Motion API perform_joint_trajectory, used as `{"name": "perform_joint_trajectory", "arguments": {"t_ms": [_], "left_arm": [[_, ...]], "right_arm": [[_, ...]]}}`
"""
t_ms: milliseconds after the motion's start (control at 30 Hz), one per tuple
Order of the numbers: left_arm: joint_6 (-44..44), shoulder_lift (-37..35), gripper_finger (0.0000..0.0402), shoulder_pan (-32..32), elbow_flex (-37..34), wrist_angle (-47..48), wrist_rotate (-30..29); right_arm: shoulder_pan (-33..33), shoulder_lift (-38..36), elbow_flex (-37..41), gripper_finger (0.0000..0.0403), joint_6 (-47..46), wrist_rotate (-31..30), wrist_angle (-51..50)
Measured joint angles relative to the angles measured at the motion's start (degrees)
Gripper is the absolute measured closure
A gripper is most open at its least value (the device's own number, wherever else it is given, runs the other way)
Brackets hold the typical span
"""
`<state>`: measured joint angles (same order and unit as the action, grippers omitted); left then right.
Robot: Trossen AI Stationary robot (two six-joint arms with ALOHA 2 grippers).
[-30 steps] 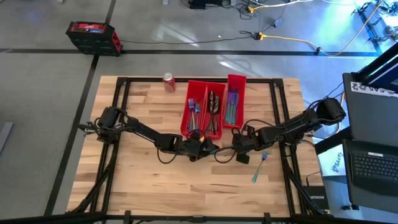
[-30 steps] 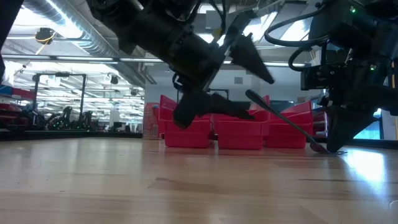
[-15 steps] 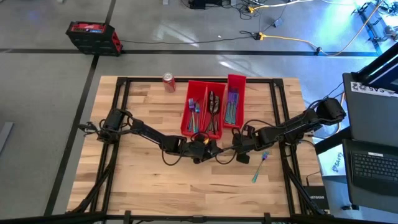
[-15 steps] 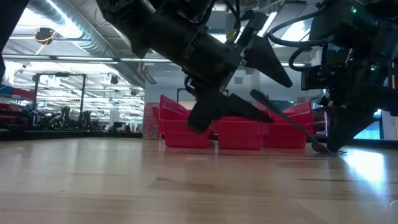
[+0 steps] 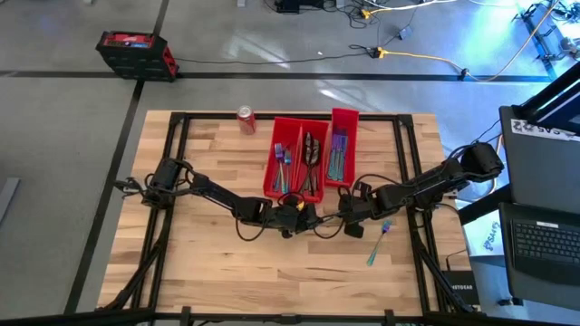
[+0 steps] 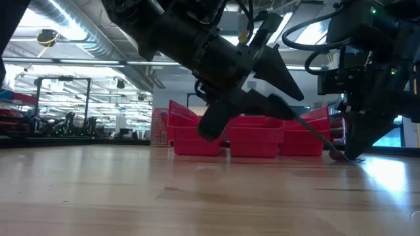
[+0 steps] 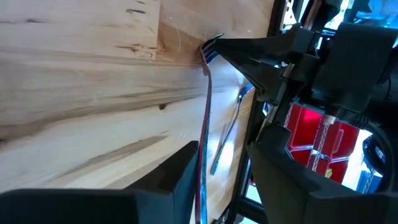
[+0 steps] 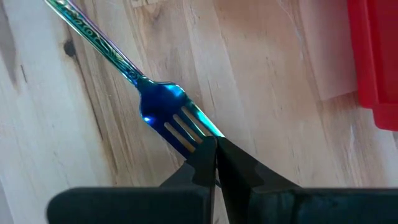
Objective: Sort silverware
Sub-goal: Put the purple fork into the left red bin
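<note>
Soda can [image 5: 246, 119] sits at the table's [image 5: 208, 263] far edge, left of three red bins [image 5: 310, 154] holding sorted silverware. Left gripper [image 5: 309, 220] sits just in front of the bins, fingers half closed around a slim handle [image 7: 204, 137]; contact unclear. Right gripper [image 5: 347, 215] is pinched shut on the same piece's tines [image 8: 186, 134]. A loose fork [image 5: 379, 243] lies right of both.

I see the wooden desk [image 5: 227, 263] on its black frame; three long red bins [image 5: 308, 154] stand side by side toward twelve o'clock; a red soda can [image 5: 246, 119] sits just beside them at about eleven; a red-and-black case [image 5: 136, 53] rests on the grey floor beyond; a laptop [image 5: 544, 240] lies at three o'clock.
</note>
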<state>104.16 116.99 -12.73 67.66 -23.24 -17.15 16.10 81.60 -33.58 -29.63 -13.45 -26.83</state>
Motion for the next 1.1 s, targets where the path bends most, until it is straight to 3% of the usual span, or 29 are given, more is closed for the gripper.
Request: {"name": "perform_joint_trajectory", "arguments": {"t_ms": [733,1100], "left_arm": [[-3.3,0.0,0.0271,0.0,0.0,-2.2,1.1],[0.3,0.5,0.0271,-0.1,0.0,1.2,3.5]], "right_arm": [[0.0,0.0,0.0,0.0403,0.0,0.0,0.0],[0.0,0.0,0.0,0.0403,-0.4,-0.1,0.2]]}}
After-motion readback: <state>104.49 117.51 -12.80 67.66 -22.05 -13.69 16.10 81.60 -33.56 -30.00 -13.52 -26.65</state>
